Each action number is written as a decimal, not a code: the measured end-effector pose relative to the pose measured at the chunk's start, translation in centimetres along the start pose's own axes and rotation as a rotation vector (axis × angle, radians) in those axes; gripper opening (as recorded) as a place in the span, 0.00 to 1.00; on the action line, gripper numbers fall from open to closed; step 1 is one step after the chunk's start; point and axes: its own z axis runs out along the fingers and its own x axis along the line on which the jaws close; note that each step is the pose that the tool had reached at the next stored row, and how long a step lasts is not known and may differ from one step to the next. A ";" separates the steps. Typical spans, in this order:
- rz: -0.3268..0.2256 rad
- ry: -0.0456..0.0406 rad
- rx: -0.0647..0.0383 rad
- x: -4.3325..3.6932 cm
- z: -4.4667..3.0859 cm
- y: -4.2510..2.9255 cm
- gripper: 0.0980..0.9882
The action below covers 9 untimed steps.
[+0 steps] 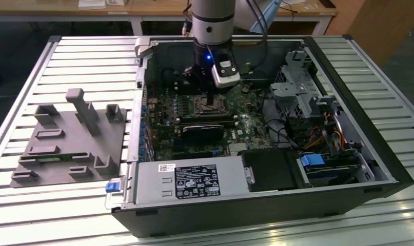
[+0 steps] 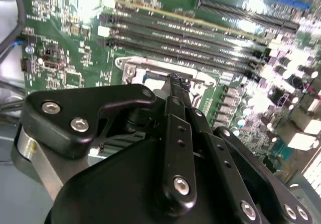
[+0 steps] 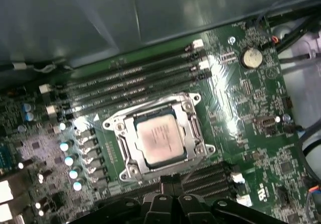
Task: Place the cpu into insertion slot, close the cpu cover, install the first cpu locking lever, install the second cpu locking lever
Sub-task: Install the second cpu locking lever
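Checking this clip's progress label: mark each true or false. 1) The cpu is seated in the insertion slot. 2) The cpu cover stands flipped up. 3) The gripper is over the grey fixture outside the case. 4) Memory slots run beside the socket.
1) True: the cpu sits in the insertion slot.
2) False: the cpu cover lies flat around the chip.
3) False: the gripper is inside the case, above the socket; the grey fixture sits untouched.
4) True: memory slots.

Lit brightly from above in the exterior view, with white sheen along the slatted bench [image 1: 83,56] near its front edge. Deep shadow inside the computer case [image 1: 371,169]. Strong glare across the motherboard [image 3: 261,148] in both wrist views, washing out patches. Soft, perhaps out of focus, on the near gripper [image 2: 175,91].
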 end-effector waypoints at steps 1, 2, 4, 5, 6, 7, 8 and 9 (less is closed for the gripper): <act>0.000 0.0000 0.000 -0.06 0.01 -0.19 0.00; 0.000 0.0001 0.000 -0.12 0.01 -0.37 0.00; 0.000 0.0000 0.000 -0.21 0.03 -0.66 0.00; -0.001 0.0000 0.000 -0.24 0.04 -0.76 0.00; -0.005 0.0000 0.000 -0.27 0.05 -0.84 0.00; -0.011 -0.0002 -0.001 -0.28 0.08 -0.89 0.00; -0.020 -0.0006 -0.001 -0.26 0.10 -0.91 0.00; -0.031 -0.0008 -0.002 -0.25 0.13 -0.93 0.00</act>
